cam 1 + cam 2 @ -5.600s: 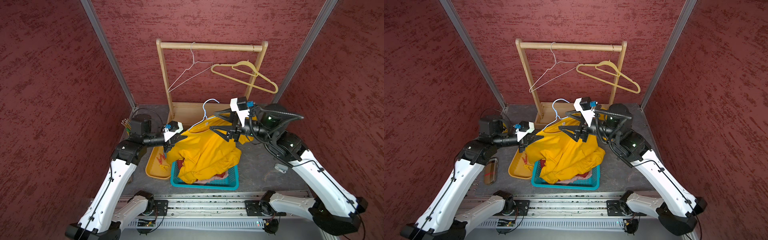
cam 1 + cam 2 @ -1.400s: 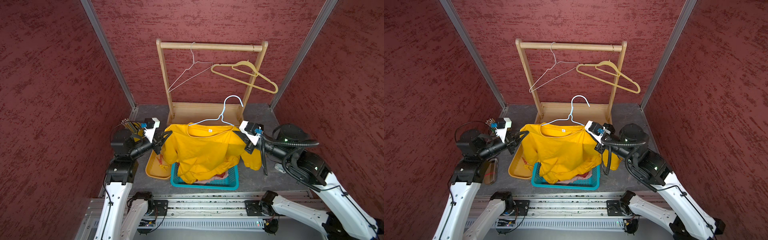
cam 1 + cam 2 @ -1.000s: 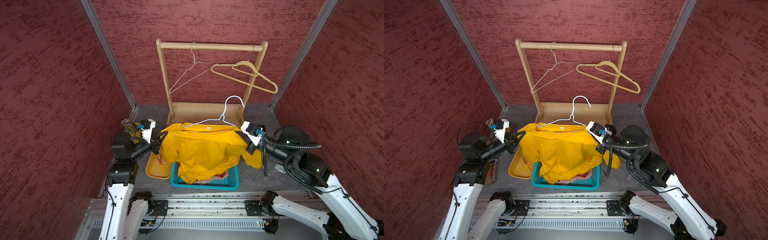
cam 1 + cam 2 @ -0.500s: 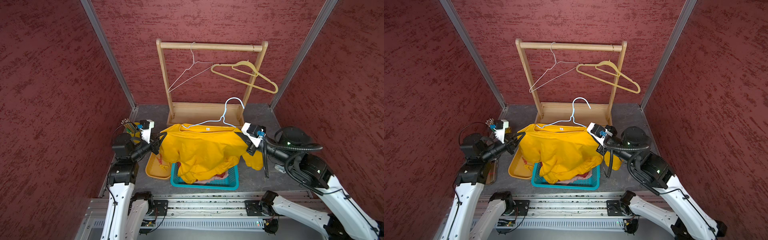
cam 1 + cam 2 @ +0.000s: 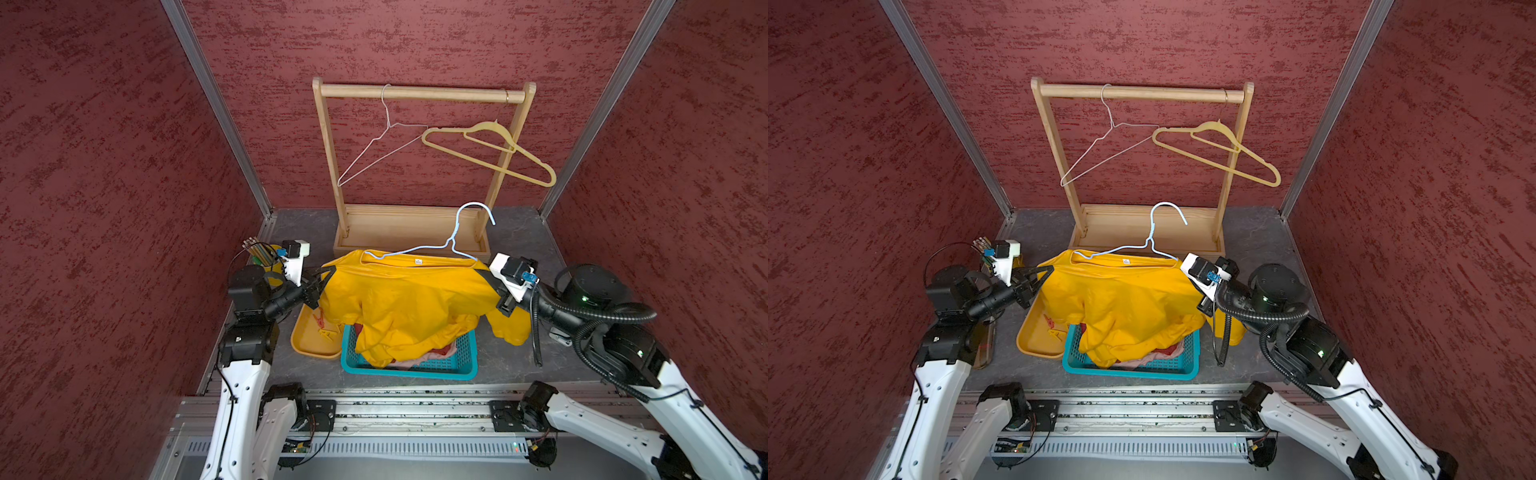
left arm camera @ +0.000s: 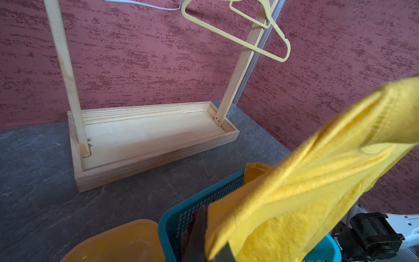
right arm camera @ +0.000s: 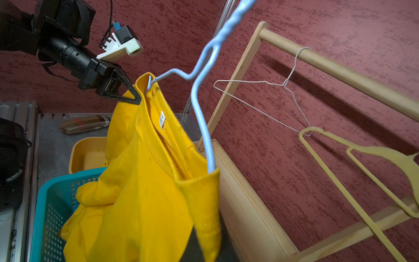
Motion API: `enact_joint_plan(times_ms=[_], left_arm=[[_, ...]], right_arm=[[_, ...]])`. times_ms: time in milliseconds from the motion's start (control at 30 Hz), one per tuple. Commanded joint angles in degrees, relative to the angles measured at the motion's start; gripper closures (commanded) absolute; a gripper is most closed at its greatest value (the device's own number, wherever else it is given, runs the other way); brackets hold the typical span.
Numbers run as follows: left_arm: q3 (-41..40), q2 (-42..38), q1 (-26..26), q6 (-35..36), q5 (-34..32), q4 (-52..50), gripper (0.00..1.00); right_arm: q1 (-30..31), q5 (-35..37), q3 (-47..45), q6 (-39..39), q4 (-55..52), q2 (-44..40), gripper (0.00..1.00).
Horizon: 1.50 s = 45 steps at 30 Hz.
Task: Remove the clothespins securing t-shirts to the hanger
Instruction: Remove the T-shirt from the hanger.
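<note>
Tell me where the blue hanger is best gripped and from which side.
Probably the blue hanger is best gripped at its twisted neck just below the hook, coming from the robot's side. That part stands bare above the collar. The shirt covers only the end of the hanger's right arm, and the left gripper and right gripper are shut on the cloth.

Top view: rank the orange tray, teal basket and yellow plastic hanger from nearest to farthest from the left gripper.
1. Orange tray, just under the left gripper.
2. Teal basket, centre front.
3. Yellow plastic hanger, up on the back rail.
</note>
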Motion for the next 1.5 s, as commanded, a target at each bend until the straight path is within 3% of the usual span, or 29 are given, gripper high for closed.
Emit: enact_joint_plan(times_ms=[0,500,767,1000,1033,1100,1267,1467], left_arm=[[-1.7,1.0,1.8,-1.6,-3.8,-1.6,1.00],[-2.8,1.1,3.1,-2.6,-4.1,-2.2,1.00],[-3.5,0.8,3.3,-4.8,-2.2,-1.1,1.00],[-2.9,-1.1,3.5,-3.8,-4.9,-1.9,1.00],[-3.1,-1.4,3.5,-3.4,-5.4,-1.7,0.97],[-3.4,-2.2,3.5,-2.8,-5.9,-1.2,0.78],[-3.8,-4.8,3.5,-2.2,-5.8,0.9,0.51],[-0.5,-9.2,3.4,1.3,-9.6,0.3,0.41]], right_arm=[[0.0,4.8,0.7,0.6,12.4,-3.4,1.00],[0.0,9.3,-4.9,0.7,23.9,-9.9,1.00],[0.0,7.9,-4.8,1.8,23.9,-9.0,1.00],[0.0,7.2,-3.7,1.7,23.0,-7.0,1.00],[0.0,6.9,-3.5,1.7,22.7,-6.6,1.00],[0.0,5.8,-2.8,1.7,21.6,-5.8,1.00],[0.0,2.0,-0.3,2.1,18.4,-2.4,1.00],[0.0,-3.3,1.0,3.5,18.5,1.7,1.00]])
